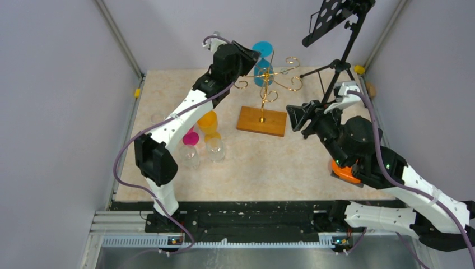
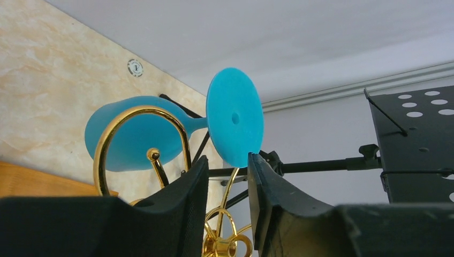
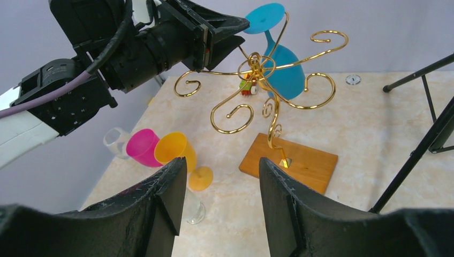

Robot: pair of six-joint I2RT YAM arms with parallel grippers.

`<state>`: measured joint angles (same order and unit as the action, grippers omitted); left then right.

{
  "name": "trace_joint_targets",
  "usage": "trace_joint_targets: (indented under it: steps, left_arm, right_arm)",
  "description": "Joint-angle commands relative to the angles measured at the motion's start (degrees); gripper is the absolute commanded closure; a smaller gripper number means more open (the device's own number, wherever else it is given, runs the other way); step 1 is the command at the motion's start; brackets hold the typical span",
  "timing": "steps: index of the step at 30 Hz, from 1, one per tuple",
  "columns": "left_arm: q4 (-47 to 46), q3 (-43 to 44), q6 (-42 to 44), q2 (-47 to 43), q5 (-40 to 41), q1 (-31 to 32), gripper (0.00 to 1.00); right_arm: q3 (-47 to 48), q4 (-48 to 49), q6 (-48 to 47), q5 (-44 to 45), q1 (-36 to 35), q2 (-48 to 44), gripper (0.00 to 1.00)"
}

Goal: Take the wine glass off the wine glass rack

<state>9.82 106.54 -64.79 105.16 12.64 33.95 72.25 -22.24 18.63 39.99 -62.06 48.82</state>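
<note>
Top external cam first: we've got the blue wine glass [image 1: 262, 60] hanging upside down on the gold wire rack [image 1: 263, 92] at the far-middle of the table [image 1: 313, 162], foot up top, bowl down among the curled arms. The rack's wooden base [image 1: 261, 121] sits flat on the tabletop. L arm's stretched out to it, left gripper [image 1: 253, 56] right up at the glass's foot. On the left wrist cam we see its two fingers [image 2: 184, 206] standing apart w/ a clear gap, and the foot's rim sits just at the tips, nearer the right-hand one. Touching or not, we can't tell, and nothing's pinched that we can see. R side now: right gripper [image 1: 297, 116] hovers just right of the base, pointed at the rack. The right wrist cam shows its jaws spread wide, nothing btwn them. Left of the base there's a cluster: orange cup [image 1: 207, 121], pink cup [image 1: 190, 138] and a couple of clear glasses [image 1: 215, 150]. Black tripod stand [image 1: 340, 61] at the far right corner.
</note>
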Motion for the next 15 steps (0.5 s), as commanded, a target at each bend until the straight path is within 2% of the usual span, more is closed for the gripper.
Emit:
trace_joint_targets:
  steps: [1, 5, 8, 15]
  left_arm:
    - [-4.12, -0.33, -1.27, -1.15, -0.11, 0.16, 0.64]
    - [-6.68, -1.13, -2.59, -0.63, -0.58, -0.09, 0.64]
    - [-14.28, -4.69, -5.89, -0.54, -2.87, -0.55, 0.64]
    - [-14.49, -6.42, -9.20, -0.63, -1.42, -0.82, 0.61]
  right_arm:
    - [-0.75, 2.17, -0.14, 0.09, 0.28, -0.85, 0.47]
    - [-0.86, 2.30, -0.26, -0.12, 0.32, -0.92, 0.47]
    - [-1.14, 2.92, -0.35, -0.45, 0.31, -0.98, 0.47]
    - [-1.58, 4.00, -0.40, -1.70, 0.35, -1.48, 0.47]
